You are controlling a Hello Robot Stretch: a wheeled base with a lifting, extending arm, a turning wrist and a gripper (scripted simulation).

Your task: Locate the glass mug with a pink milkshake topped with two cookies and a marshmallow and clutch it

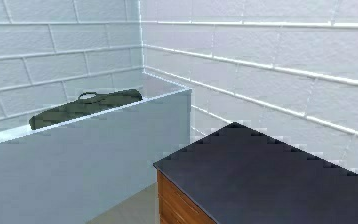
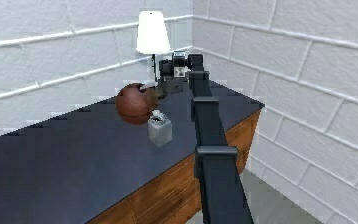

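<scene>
The fingers point(image 2: 168, 70) sit at the arm's far end, over the back of the desk point(image 2: 57, 165) by the foot of a table lamp point(image 2: 153, 32) with a white shade. How they stand, and whether they hold anything, I cannot tell. Near them a reddish-brown ball point(image 2: 137, 103) rests on the dark desktop. Just left of the arm point(image 2: 212, 140) stands a small pale boxy thing point(image 2: 161, 130) — whether it is the mug I cannot tell. In the forward view, a dark green bag point(image 1: 87, 104) lies on a pale grey-blue block point(image 1: 77, 170) beyond the desk's corner.
</scene>
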